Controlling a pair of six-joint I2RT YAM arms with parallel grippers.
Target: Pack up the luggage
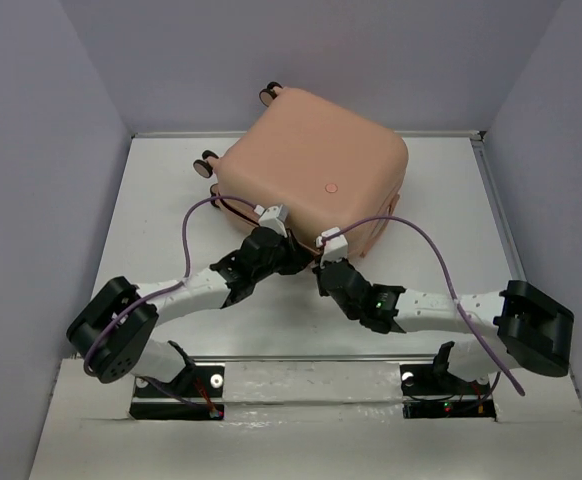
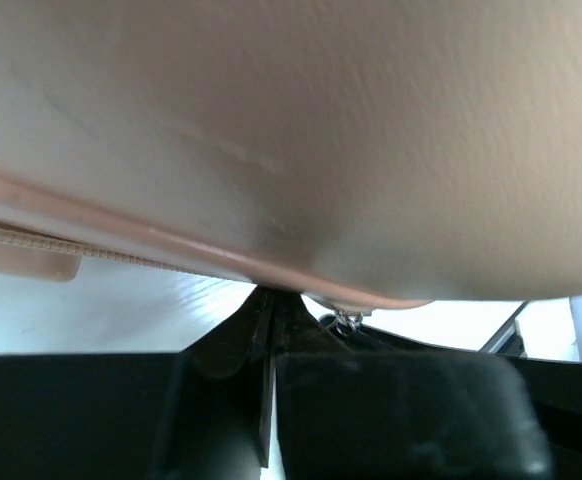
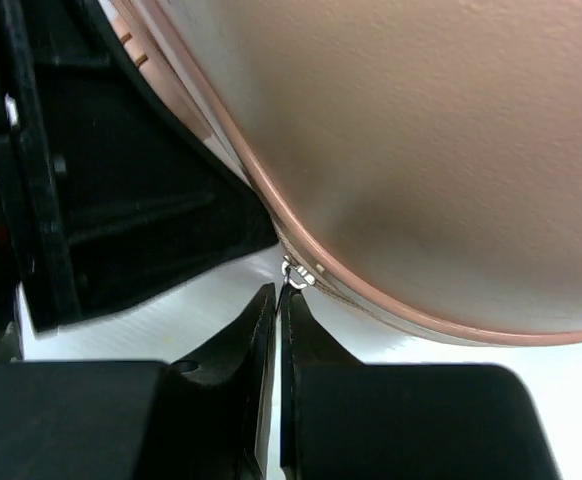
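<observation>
The luggage is a peach-pink hard-shell suitcase lying closed and flat at the back middle of the table, wheels to the far left. Both grippers meet at its near corner. My right gripper is shut on the thin zipper pull that hangs from the suitcase seam; the pull sits between its fingertips in the right wrist view. My left gripper is shut, its tips touching the underside of the suitcase rim. Nothing shows between its fingers. The zipper's metal ring is just to their right.
White table with grey walls on three sides. Purple cables loop over both arms. A second wheel sticks out at the suitcase's far edge. A metal strip runs along the near edge between the arm bases.
</observation>
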